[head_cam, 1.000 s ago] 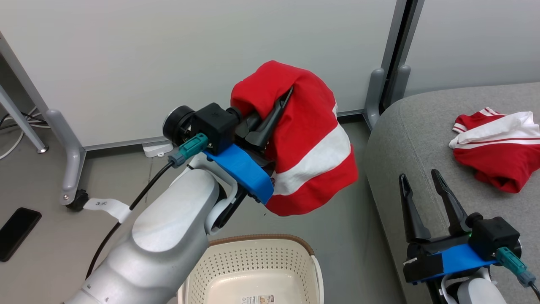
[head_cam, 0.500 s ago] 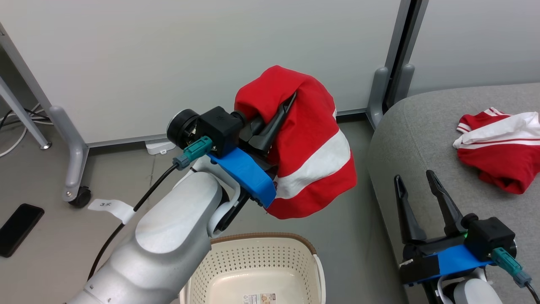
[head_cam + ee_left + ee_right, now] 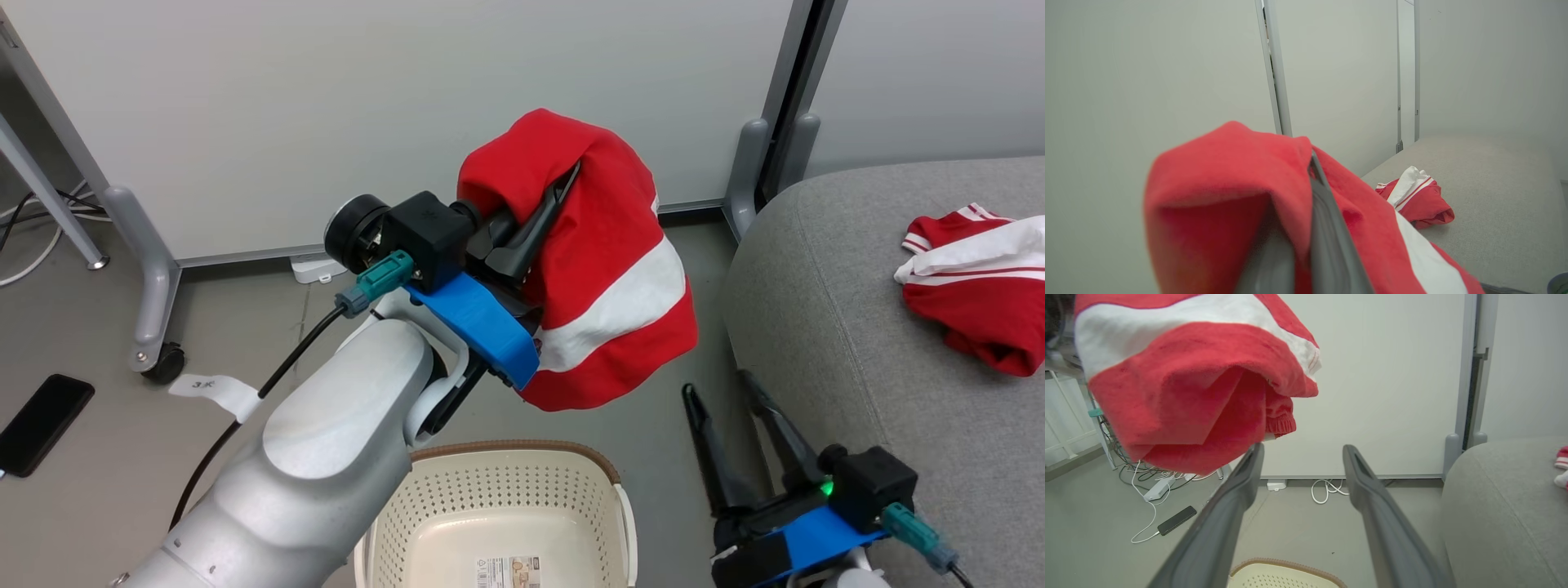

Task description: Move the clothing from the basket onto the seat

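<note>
My left gripper is shut on a red garment with a white band, held in the air above and beyond the basket. The cloth drapes over the fingers and hangs to the right, towards the seat. The cream basket shows its bare bottom with a label. A second red-and-white garment lies crumpled on the grey seat. My right gripper stands open and holds nothing, low between basket and seat; in its own view the held garment hangs above its left finger.
A black phone lies on the floor at the left. A grey partition leg with a caster stands near it. White panels and a dark post close the back. Cables lie along the wall.
The head view has shifted a little. My right gripper, still open, has dropped and moved left from the seat's edge to the gap beside the basket. The left gripper keeps its hold on the garment.
</note>
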